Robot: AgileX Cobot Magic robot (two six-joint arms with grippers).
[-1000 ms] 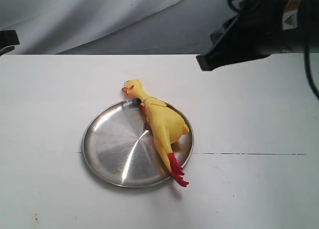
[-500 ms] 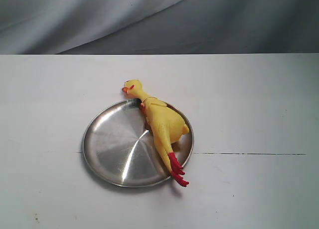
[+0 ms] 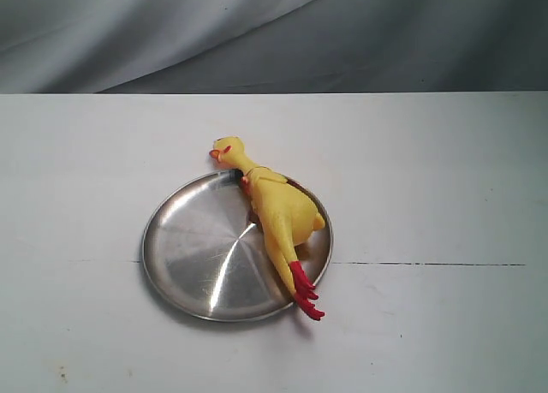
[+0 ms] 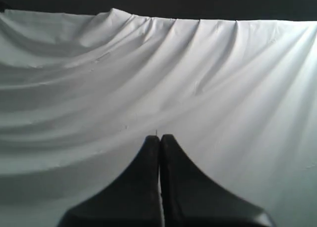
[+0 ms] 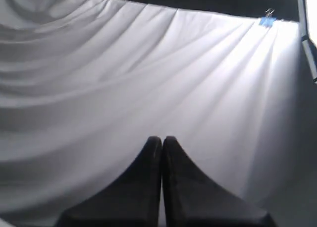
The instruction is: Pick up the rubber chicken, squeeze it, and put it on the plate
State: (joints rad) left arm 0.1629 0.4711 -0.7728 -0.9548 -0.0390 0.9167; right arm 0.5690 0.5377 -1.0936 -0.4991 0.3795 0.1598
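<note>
**Chicken.** The chicken (image 3: pixel 278 213) lies on its side across the plate (image 3: pixel 184 264). Its body rests in the half of the dish nearer the desk's right edge. The head overhangs the rim towards the far edge, and the red feet overhang the rim towards the near edge. In my judgement the overhang comes down to length: the toy runs about as long as the plate is wide and lies off-centre, so both ends pass over the rim. The belly looks seated inside the rim, and I see no sign that it will slide.

**Plate.** It stands flat on the desk (image 3: pixel 445 170), about midway between the far and near edges and somewhat nearer the left edge than the right.

**Left gripper.** My left gripper (image 4: pixel 159 140) has its fingers pressed together with no gap and nothing between them. It faces only the white cloth (image 4: pixel 198 78).

**Right gripper.** My right gripper (image 5: pixel 162 140) is in the same condition, with the fingers together and nothing held. It also faces draped cloth, which has a blue clip (image 5: pixel 267 20) at its top edge.

**Arms.** Neither arm shows in the exterior view.

**Finding.** With the toy on the plate and both sets of fingers empty and clear of the desk, I judge the placing done. These pictures cannot show whether the squeeze was carried out.
</note>
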